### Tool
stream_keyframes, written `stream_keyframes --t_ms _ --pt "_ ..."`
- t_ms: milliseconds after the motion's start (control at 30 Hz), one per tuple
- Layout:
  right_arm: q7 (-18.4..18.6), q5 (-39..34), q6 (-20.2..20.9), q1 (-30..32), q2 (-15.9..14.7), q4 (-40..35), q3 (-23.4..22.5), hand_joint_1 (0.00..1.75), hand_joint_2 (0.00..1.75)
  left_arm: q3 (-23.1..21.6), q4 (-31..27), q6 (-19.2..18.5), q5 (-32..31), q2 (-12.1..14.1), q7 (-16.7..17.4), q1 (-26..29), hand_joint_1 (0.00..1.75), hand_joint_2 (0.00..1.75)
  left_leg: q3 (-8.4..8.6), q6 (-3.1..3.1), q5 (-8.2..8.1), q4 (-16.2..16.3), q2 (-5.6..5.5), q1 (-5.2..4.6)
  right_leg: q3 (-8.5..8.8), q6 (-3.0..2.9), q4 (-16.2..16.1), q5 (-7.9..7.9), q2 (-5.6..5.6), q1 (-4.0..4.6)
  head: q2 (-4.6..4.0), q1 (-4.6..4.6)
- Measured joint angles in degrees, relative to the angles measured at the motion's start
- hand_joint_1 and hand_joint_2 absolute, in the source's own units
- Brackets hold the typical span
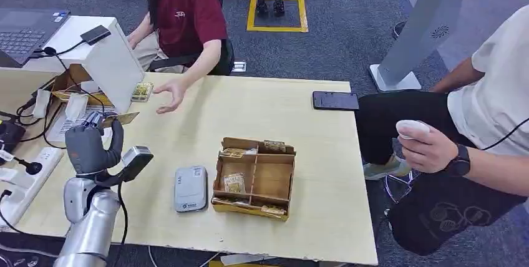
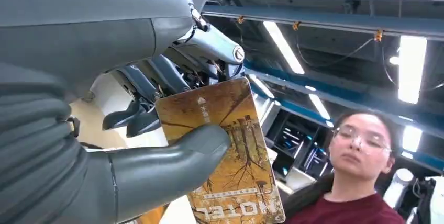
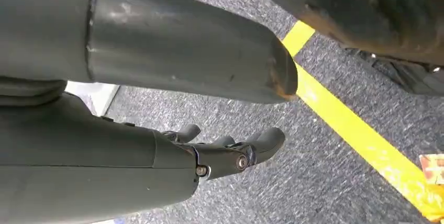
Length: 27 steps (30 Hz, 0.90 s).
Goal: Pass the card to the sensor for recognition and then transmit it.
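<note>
My left hand is raised over the table's left side and pinches a brown-and-yellow hotel card between thumb and fingers. In the left wrist view the thumb presses on the card, with the darker fingers behind it. The grey card sensor lies flat on the table, to the right of that hand and nearer the front edge. A person in a red shirt holds an open hand out over the table beyond the card. My right hand hangs over carpet with its fingers apart and nothing in it.
A cardboard tray holding more cards stands right of the sensor. A black phone lies at the far right edge. A white stand, a laptop, cables and a power strip crowd the left. A seated person is at right.
</note>
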Motion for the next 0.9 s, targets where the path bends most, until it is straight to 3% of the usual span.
stream_keyframes --t_ms 800,833,900 --pt "0.0 0.0 0.0 0.0 0.1 0.0 0.0 0.00 0.00 1.4 1.9 0.0 1.6 -1.0 0.0 -1.2 1.75 1.75 0.00 0.00 0.00 0.0 0.00 0.00 -0.02 0.00 0.0 0.00 0.00 0.00 0.02 0.00" --pt "0.0 0.0 0.1 0.0 0.0 0.0 0.0 0.00 0.00 1.4 2.0 0.0 1.9 -1.0 0.0 -1.2 0.00 1.75 0.00 0.00 0.00 0.0 0.00 0.00 -0.02 0.00 0.0 0.00 0.00 0.00 0.02 0.00" --pt "0.0 -0.1 0.2 0.0 0.1 0.0 0.0 0.00 0.00 1.4 2.2 0.0 3.7 -1.1 0.4 -1.2 0.00 1.75 0.00 0.00 0.00 0.0 0.01 0.00 -0.03 0.00 0.0 0.00 0.01 0.00 0.00 0.00"
